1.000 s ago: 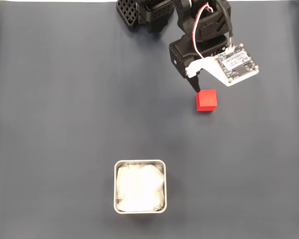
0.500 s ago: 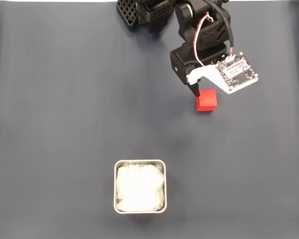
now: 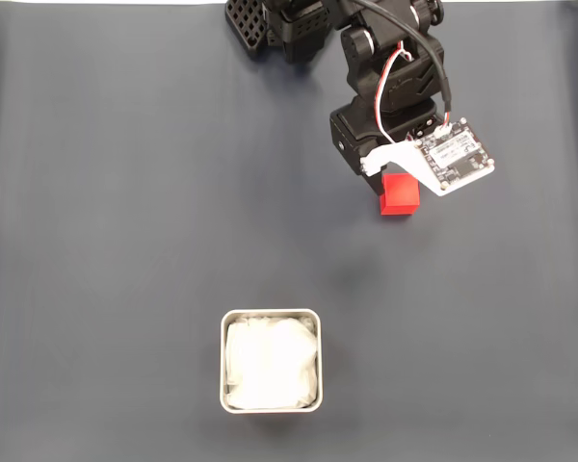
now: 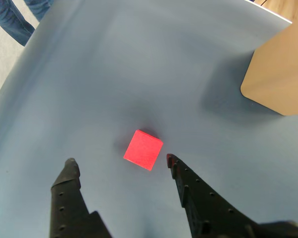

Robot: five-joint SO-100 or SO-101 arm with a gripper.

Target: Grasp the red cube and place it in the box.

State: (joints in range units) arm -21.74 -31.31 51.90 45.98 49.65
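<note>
A dark blue-grey mat covers the table (image 3: 125,192). In the fixed view, the arm is bent over the cube (image 3: 401,195), which sits well apart from the box (image 3: 270,360) with its wrinkled white lining. In the wrist view, the fingers (image 4: 120,161) are spread wide and empty. The matte red cube (image 4: 143,149) lies turned diagonally just beyond the tips, nearer the right one, so the fingers should be centred on it before being closed.

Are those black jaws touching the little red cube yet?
Apart. In the wrist view the gripper is open, and blue mat shows between the red cube and each jaw, though the right one is very close.
</note>
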